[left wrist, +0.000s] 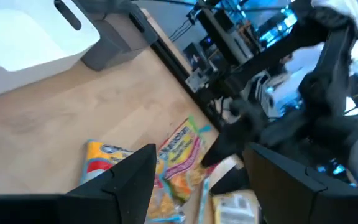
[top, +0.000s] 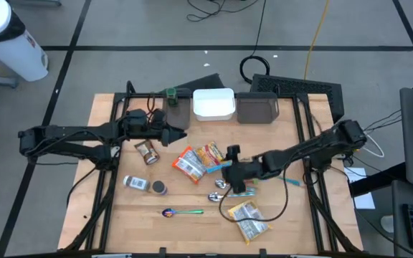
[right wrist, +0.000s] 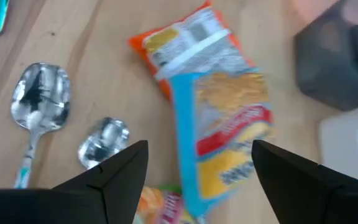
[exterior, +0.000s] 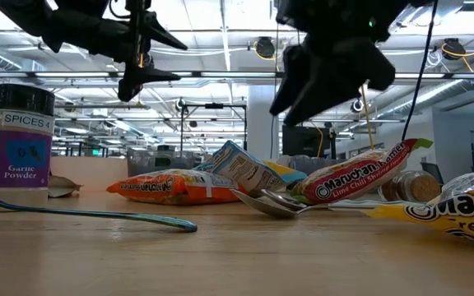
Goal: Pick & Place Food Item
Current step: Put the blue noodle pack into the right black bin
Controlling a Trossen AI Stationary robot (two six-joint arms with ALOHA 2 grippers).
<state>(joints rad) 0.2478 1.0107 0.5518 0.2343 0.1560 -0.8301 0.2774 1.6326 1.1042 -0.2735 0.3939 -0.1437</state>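
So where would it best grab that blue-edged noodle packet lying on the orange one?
Probably across its narrow width near the middle, coming straight down. The blue packet lies flat and long, overlapping the orange packet, so a side approach would likely snag. The right end effector hangs open over it, its fingers to either side of the packet's width. The left end effector waits open near the white bin.

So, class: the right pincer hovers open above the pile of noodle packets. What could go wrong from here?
1. The right pincer hangs over overlapping packets: the orange-ended noodle packet and the blue-edged yellow packet touch, so it may pinch both.
2. Two shiny metal spoons lie beside them and could get knocked.
3. The left pincer hovers near the same pile, so the arms might collide.
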